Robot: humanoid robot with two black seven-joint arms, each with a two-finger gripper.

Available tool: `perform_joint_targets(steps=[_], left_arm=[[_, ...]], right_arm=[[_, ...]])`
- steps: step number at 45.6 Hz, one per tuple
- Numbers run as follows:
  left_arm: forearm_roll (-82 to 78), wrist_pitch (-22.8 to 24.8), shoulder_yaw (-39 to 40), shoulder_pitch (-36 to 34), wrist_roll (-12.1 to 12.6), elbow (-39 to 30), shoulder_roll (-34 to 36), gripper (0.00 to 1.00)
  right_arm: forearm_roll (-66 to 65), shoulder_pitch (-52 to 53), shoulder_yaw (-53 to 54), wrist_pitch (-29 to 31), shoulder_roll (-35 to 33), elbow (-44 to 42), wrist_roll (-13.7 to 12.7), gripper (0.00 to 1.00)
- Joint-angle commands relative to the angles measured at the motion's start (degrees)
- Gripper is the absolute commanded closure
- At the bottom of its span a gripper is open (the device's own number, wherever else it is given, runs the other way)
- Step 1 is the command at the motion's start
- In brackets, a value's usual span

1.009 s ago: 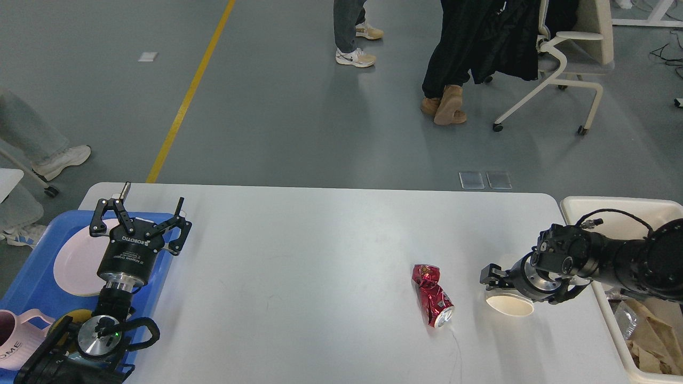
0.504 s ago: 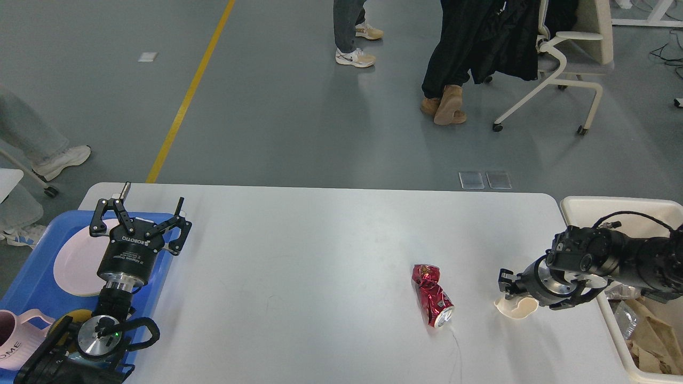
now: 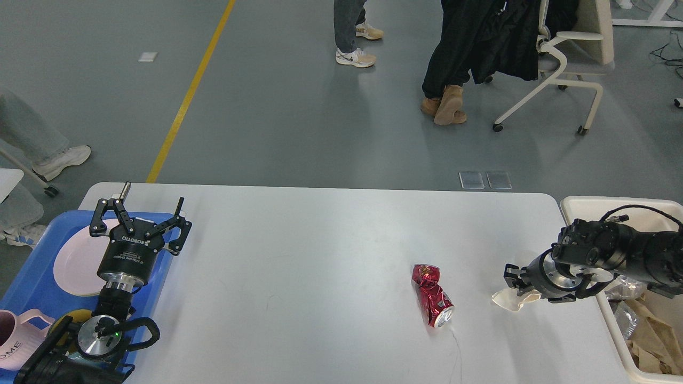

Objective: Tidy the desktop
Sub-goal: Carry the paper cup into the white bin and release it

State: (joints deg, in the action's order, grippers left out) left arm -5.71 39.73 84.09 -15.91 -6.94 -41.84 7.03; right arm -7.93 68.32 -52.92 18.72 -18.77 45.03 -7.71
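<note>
Presently: desktop (image 3: 320, 266) beneath right gripper (image 3: 513, 282), clenched on squashed paper cup (image 3: 509, 301) near its right edge; left gripper (image 3: 140, 213) splayed open.

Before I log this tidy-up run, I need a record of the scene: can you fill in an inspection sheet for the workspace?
Surface: white desktop, mostly bare.
Job's things: crushed red can lying near the right side; squashed paper cup at the right tool.
Clutter: blue tray at left with a plate and pink mug; cream bin at right holding brown paper and plastic.
Grippers: left tool open above the tray; right tool shut on the cup.
Cables: black cable looping over the right arm.
Surroundings: grey floor, yellow line, chair, people's legs.
</note>
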Motion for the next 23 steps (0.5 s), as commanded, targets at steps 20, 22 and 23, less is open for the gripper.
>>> perform_joint_targets(steps=[20,22,23], left_arm=[[0.0,-0.01,0.03,0.0,0.0,0.0,0.0,0.04],[0.0,-0.01,0.03,0.0,0.0,0.0,0.0,0.04],[0.0,-0.01,0.03,0.0,0.0,0.0,0.0,0.04]], right_arm=[[-0.16,24.03,-10.0,9.13,-4.52,18.06,-1.61,1.0],[-0.16,28.86,-12.46,10.28,-4.52,21.4,-1.61,1.0],[-0.16,31.41,-13.52,10.8,-4.6,23.24,-1.61,1.0]])
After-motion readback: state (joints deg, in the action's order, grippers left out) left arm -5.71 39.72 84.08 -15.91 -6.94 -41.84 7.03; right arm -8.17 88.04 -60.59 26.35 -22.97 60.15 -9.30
